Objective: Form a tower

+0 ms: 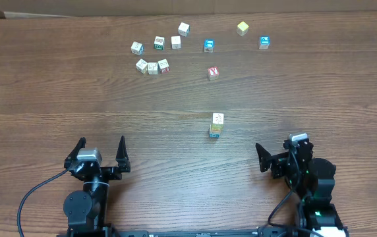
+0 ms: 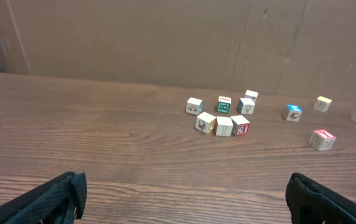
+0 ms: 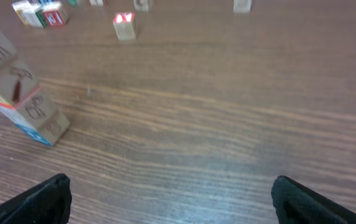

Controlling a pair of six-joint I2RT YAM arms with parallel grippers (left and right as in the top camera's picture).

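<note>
The tower (image 1: pixel 217 125) stands on the table (image 1: pixel 76 99) just ahead of the right gripper (image 1: pixel 274 150), its markings too blurred to read (a loose cube (image 1: pixel 213 72) beyond shows a red mark, perhaps an X). That gripper and the left gripper (image 1: pixel 101 142) have their fingers spread wide, grasping and touching nothing.

Table (image 1: pixel 57 85): brown wood grain, smooth, faint sheen. Tower (image 1: pixel 216 125), center frame: pale wood cubes, matt, painted faces. Left gripper (image 2: pixel 184 190): black, matt, grainy. Backdrop (image 2: pixel 134 37): brown cardboard, matt.
</note>
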